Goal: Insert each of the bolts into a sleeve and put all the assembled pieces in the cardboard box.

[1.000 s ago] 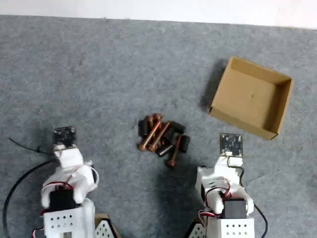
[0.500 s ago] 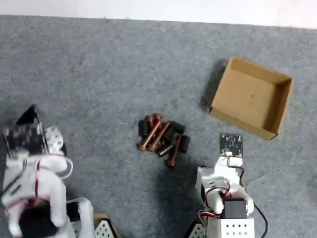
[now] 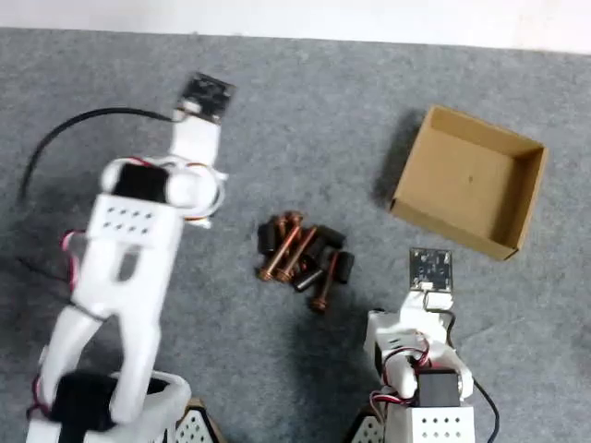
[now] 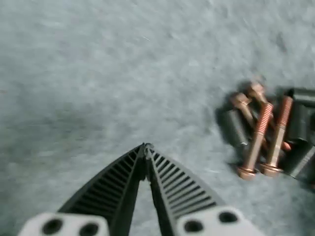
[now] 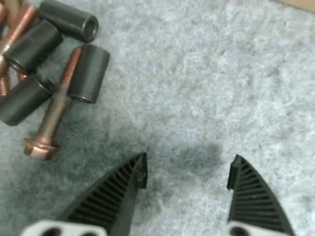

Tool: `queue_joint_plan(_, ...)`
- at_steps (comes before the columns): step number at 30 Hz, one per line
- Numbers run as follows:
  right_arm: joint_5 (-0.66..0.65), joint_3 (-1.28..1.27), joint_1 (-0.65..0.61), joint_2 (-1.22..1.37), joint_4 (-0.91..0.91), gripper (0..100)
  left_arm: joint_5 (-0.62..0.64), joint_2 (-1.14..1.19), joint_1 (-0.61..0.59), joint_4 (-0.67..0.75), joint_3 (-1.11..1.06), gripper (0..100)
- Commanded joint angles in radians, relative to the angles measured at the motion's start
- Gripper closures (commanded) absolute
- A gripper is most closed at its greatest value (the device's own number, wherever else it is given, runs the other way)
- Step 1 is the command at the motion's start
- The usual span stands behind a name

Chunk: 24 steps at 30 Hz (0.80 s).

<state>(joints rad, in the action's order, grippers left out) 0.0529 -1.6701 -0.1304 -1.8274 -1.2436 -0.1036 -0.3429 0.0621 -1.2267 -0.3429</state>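
Carpet: grey felt-like carpet (image 3: 369, 111) covers the table under both arms, and its nap likely keeps round parts from rolling.
Left arm: white jointed left arm (image 3: 129, 240) stretched far out over the carpet, its wrist beyond the heap and off to that arm's own side.
Box: open brown cardboard box (image 3: 466, 175), nothing in it, ahead of the right gripper and to its outer side. It is near that gripper and well apart from the left one, so it probably suits the right arm for the drop-off.
Right arm: white right arm (image 3: 420, 369) folded back close to its base.
Left gripper: left gripper (image 4: 146, 147) with its ribbed black jaws pressed together, holding nothing, over bare carpet. The heap lies to its inner side, apart from the tips.
Right gripper: right gripper (image 5: 189, 164) spread wide with nothing between the jaws, over bare carpet, the heap just ahead toward its inner side.
Bolts: copper-coloured flanged bolts (image 3: 282, 247) lie loose in one heap between the two grippers, heads mostly toward the arms.
Sleeves: black cylindrical sleeves (image 5: 88, 73) mixed into that heap, touching the bolts. One rests against a bolt's thread, but I cannot tell whether any bolt is inside a sleeve.
Progress: judged at the start, with no assembled piece in the box.
Next: likely each gripper must single out one part, and the tangle may make that awkward.
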Motion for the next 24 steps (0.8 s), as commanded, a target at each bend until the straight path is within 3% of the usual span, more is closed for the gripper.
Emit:
queue_joint_plan(1, 0.009, -0.160, -0.007, -0.012, -0.004, 75.3, -0.003, 0.054, 0.107, 0.129, -0.054, 99)
queue_joint_plan(7, 0.006, -0.160, -0.008, -0.012, -0.004, 75.3, -0.005, 0.059, 0.168, 0.480, -0.400, 99)
queue_joint_plan(10, 0.011, -0.160, -0.028, -0.012, 0.033, 75.3, -0.005, 0.059, 0.165, 0.588, -0.463, 99)
queue_joint_plan(12, 0.008, -0.160, -0.058, -0.010, 0.127, 75.3, -0.005, 0.059, 0.165, 0.589, -0.464, 99)
queue_joint_plan(16, -0.005, -0.150, -0.002, -0.012, 0.249, 75.3, -0.005, 0.059, 0.173, 0.588, -0.467, 99)
queue_joint_plan(19, -0.114, -0.056, -0.001, -0.008, 0.283, 75.3, -0.005, 0.059, 0.171, 0.586, -0.466, 99)
queue_joint_plan(24, -0.107, 0.104, -0.120, 0.058, 0.291, 75.3, 0.028, 0.059, 0.113, 0.588, -0.463, 99)
